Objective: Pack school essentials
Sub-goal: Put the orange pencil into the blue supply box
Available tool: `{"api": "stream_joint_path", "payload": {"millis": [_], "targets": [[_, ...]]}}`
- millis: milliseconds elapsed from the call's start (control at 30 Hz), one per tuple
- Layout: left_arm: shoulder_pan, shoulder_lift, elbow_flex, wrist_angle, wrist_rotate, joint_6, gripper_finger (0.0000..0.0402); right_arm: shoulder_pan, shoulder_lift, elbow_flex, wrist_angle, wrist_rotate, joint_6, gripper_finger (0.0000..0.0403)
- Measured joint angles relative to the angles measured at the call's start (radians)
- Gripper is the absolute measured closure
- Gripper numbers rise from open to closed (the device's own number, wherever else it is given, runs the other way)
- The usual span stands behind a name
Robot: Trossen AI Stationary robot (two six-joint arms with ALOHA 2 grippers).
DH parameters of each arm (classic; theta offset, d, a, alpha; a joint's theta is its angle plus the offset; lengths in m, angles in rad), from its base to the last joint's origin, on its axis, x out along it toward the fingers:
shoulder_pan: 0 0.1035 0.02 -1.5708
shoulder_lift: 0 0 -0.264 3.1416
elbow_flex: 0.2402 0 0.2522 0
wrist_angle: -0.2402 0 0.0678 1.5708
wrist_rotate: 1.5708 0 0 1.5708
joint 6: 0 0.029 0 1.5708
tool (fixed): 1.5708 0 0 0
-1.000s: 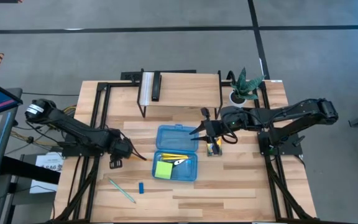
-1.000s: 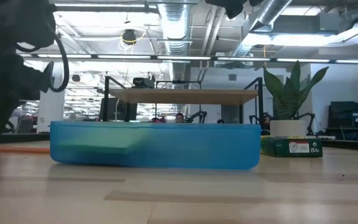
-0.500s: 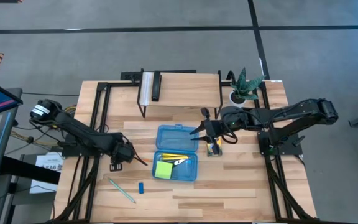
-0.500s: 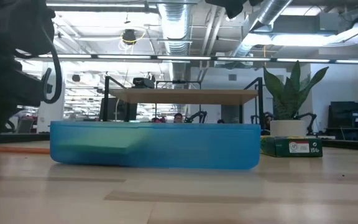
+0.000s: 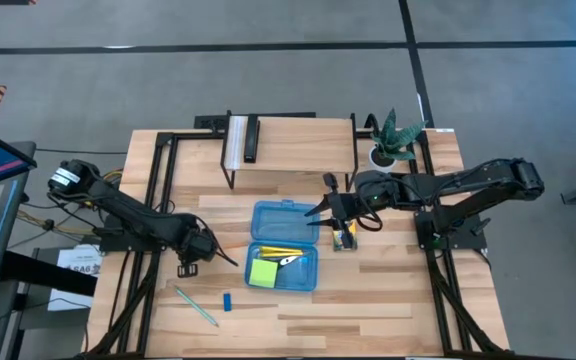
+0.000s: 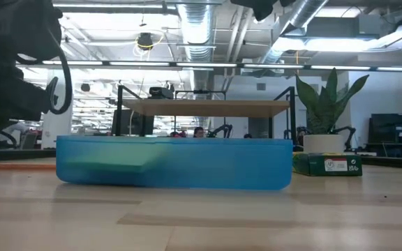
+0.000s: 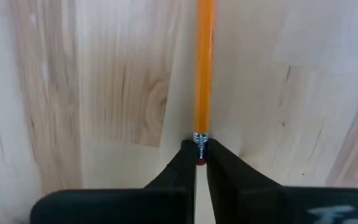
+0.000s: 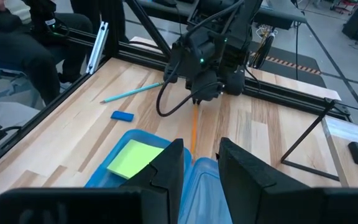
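Pale woodgrain worktop (image 5: 368,290), left claw (image 7: 200,160) shut at orange pencil's metal-banded eraser end, right claw (image 8: 200,163) narrowly parted over translucent blue case (image 5: 283,248)

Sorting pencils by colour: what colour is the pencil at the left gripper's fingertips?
Orange; the left gripper is at the wooden pencil's eraser end, clearest in the left wrist view.

Probably lab: exposed ceiling ducts (image 6: 208,28).
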Motion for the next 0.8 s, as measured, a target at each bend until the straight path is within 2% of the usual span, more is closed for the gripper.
{"api": "stream_joint_path", "payload": {"millis": [300,433,533,633,800], "targets": [[0.0,-0.008,0.007,-0.059,0.033,-0.127,0.0401,0.0,0.0,0.0,0.0,0.0,-0.002,0.0283],[-0.001,-0.013,0.039,-0.166,0.056,-0.154,0.0401,0.0,0.0,0.0,0.0,0.0,-0.002,0.0283],[-0.006,-0.029,0.054,-0.225,0.047,-0.168,0.0401,0.0,0.0,0.0,0.0,0.0,-0.002,0.0283],[-0.017,-0.06,0.076,-0.21,0.038,-0.179,0.0401,0.0,0.0,0.0,0.0,0.0,-0.002,0.0283],[-0.041,-0.122,0.13,-0.218,-0.03,-0.202,0.0401,0.0,0.0,0.0,0.003,0.0,-0.002,0.0283]]}}
